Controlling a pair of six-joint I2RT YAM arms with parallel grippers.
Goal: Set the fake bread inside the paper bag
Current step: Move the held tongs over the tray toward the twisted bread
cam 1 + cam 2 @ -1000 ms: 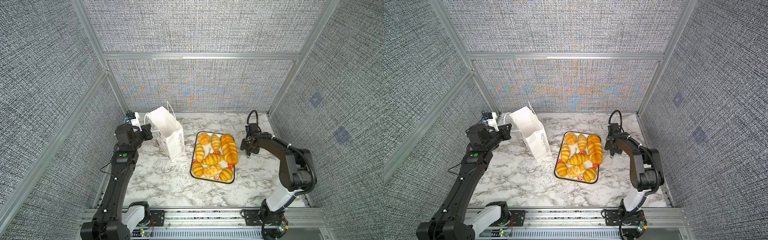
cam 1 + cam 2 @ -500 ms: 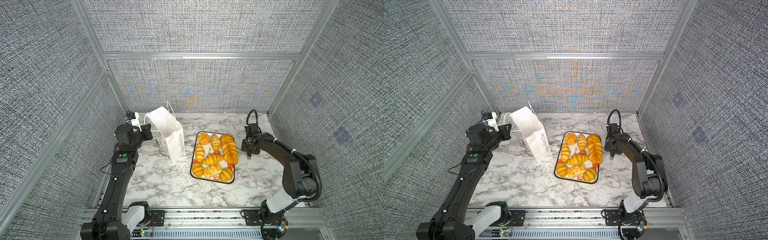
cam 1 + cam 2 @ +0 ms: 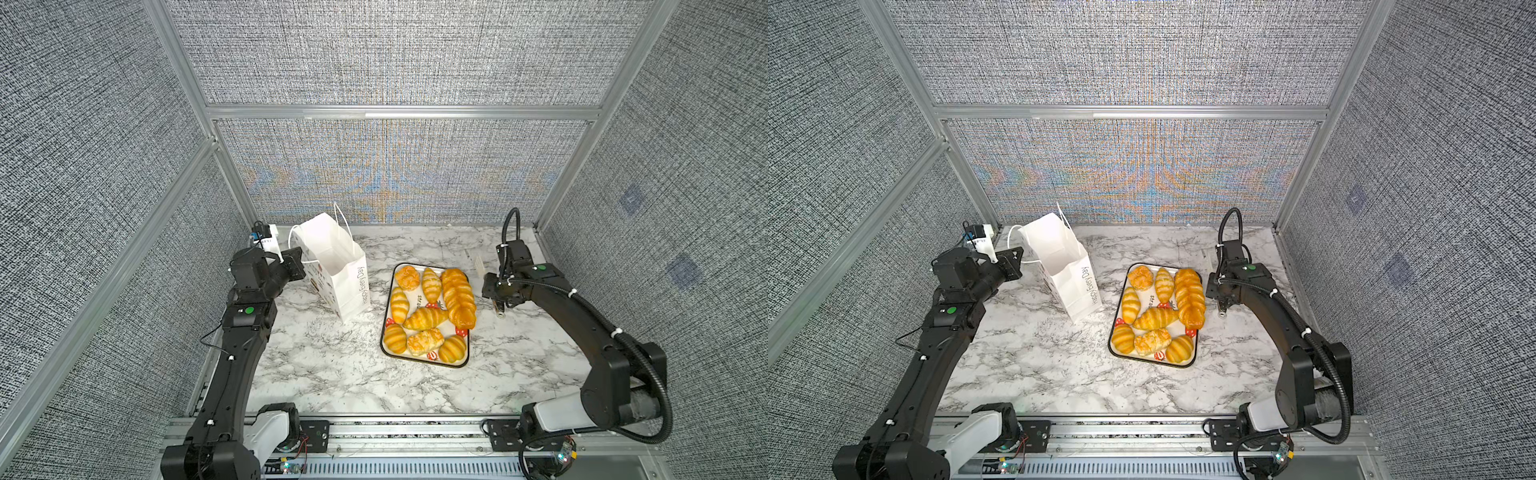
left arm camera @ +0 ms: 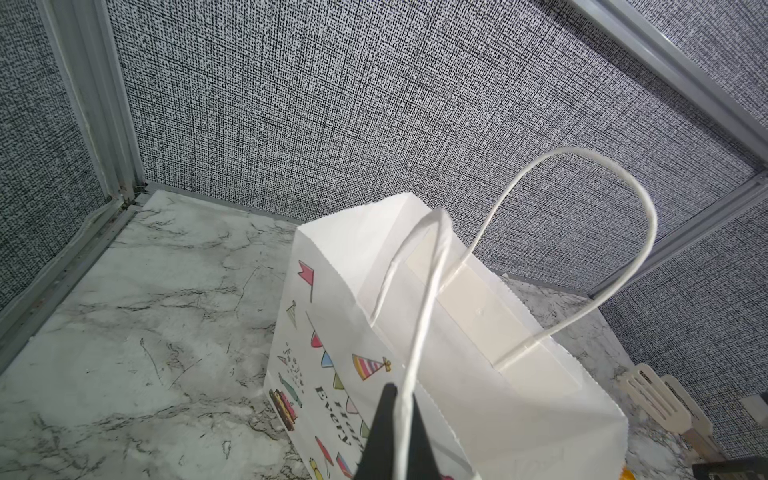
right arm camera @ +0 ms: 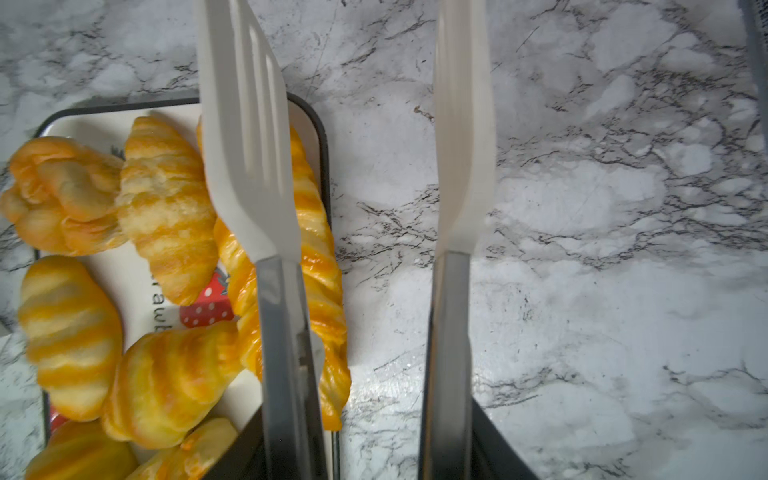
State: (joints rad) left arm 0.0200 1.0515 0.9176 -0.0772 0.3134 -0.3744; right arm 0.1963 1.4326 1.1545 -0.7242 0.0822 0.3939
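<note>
The right gripper [image 3: 496, 293] is clutching the tongs [image 5: 245, 137], blades gaping, empty. The long loaf [image 3: 458, 297] is lying on the tray [image 3: 417, 296] at their nine o'clock, running twelve-to-six. The left gripper [image 4: 401, 428] is pinching the handle [image 4: 428, 316] of the bag [image 3: 332, 266].

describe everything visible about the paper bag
The paper bag is tall, white paper with a zigzag-cut rim, grey "Happy Every Day" lettering and colourful bunting, party hat and cake pictures. It stands open-mouthed on the marble table, left of the tray and apart from it. The left gripper pinches one thin white cord handle; the other handle arches free.
</note>
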